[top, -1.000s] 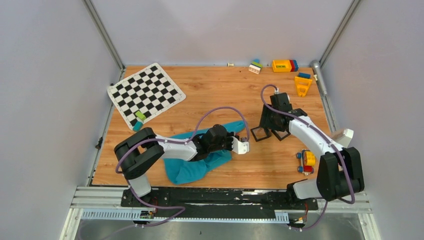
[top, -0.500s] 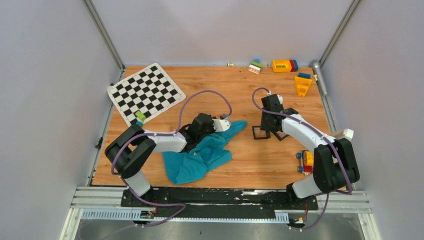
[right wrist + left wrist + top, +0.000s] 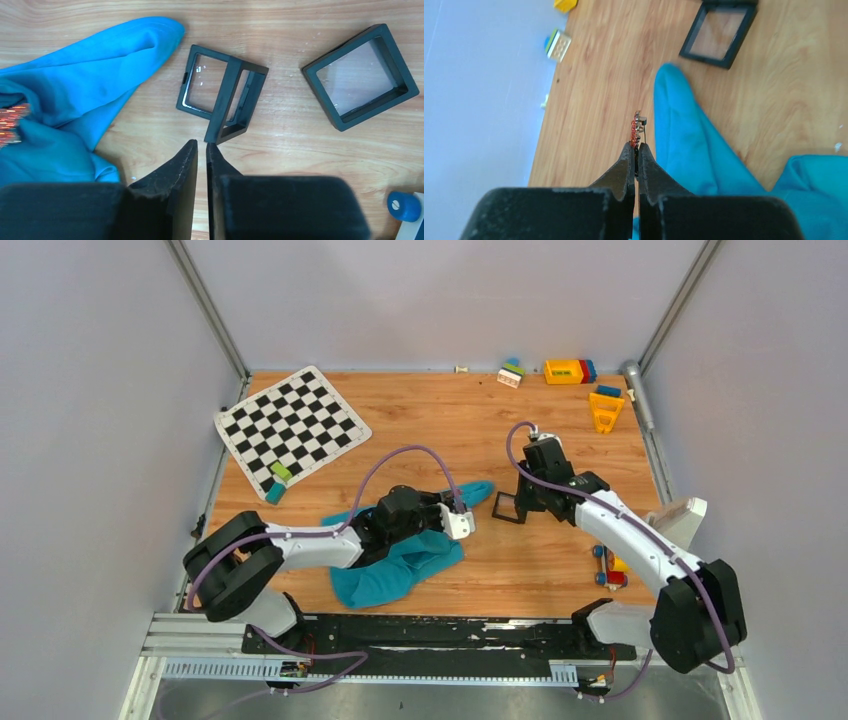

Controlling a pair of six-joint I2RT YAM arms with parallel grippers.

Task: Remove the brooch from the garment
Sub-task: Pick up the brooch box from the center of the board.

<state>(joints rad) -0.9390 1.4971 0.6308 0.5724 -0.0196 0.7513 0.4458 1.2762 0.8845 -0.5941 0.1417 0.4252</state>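
Observation:
The teal-blue garment (image 3: 400, 565) lies crumpled on the wooden table, one sleeve reaching toward the middle (image 3: 704, 150) (image 3: 75, 75). My left gripper (image 3: 468, 524) (image 3: 637, 146) hangs above the sleeve, shut on the brooch (image 3: 636, 129), a small red glittery piece with a metal pin. The brooch is clear of the cloth and also glints at the left edge of the right wrist view (image 3: 12, 122). My right gripper (image 3: 522, 508) (image 3: 201, 145) has its jaws nearly together with a thin slit. Its tips are at the raised lid corner of an open black box (image 3: 220, 100); I cannot tell if they pinch it.
A second black square box (image 3: 361, 75) lies right of the first. A checkered mat (image 3: 292, 425) with small blocks (image 3: 278, 480) is at the back left. Toy bricks (image 3: 568, 371) and a yellow piece (image 3: 605, 412) sit at the back right. A toy car (image 3: 612, 565) stands near the right arm.
The right jaws have closed from wide to a thin slit while that arm came nearer. The left gripper swung back over the sleeve, then right and nearer, still shut on the brooch.

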